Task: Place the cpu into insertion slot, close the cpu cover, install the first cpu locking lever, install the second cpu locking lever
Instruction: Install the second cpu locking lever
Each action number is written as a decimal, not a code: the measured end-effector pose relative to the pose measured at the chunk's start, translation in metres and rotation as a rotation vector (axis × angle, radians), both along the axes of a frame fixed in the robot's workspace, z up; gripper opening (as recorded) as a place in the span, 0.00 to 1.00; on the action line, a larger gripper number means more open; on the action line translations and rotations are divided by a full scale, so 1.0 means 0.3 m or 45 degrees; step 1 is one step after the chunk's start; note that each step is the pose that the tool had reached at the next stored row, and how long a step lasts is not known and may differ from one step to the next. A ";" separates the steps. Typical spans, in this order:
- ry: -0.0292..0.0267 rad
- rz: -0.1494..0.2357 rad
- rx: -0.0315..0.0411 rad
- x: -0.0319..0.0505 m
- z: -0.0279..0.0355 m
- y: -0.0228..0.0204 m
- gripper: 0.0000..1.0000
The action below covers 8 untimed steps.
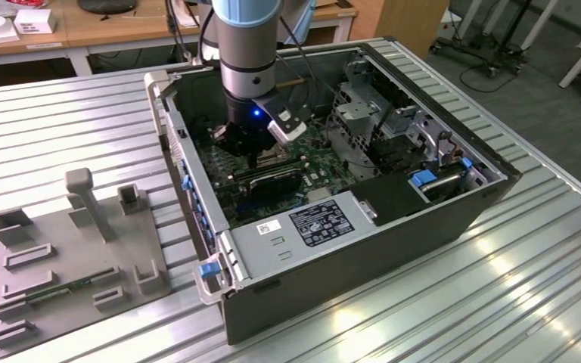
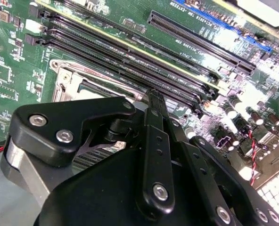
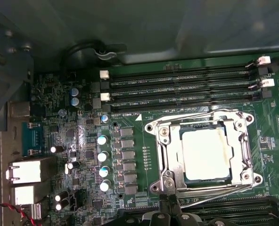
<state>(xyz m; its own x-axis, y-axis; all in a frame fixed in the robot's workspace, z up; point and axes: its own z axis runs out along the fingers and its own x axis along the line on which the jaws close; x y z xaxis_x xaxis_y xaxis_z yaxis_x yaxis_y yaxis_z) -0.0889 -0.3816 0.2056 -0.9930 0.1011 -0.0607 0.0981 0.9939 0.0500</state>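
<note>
One wrist view: cpu (image 3: 206,153) seated, cpu cover (image 3: 170,165) closed

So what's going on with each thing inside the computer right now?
cpu: sitting flat in the insertion slot.
cpu cover: closed down around the chip.
Computer case: side open, lying on the table.
pincer: down at the slot's edge.

Pale cpu (image 3: 206,153) seated in insertion slot (image 3: 245,141), cpu cover (image 3: 173,155) shut flat.
</note>
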 end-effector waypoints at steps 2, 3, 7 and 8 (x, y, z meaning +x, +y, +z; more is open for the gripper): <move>0.0001 0.000 -0.0001 0.000 0.000 0.000 0.11; 0.0000 0.000 0.0000 0.000 0.000 0.000 0.11; 0.0001 0.000 0.0000 0.000 -0.005 0.000 0.11; 0.0000 0.000 0.0000 -0.001 -0.006 0.000 0.11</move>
<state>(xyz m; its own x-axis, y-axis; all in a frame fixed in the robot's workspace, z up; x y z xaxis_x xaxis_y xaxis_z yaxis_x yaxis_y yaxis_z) -0.0891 -0.3815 0.2037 -0.9930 0.1011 -0.0606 0.0981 0.9939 0.0501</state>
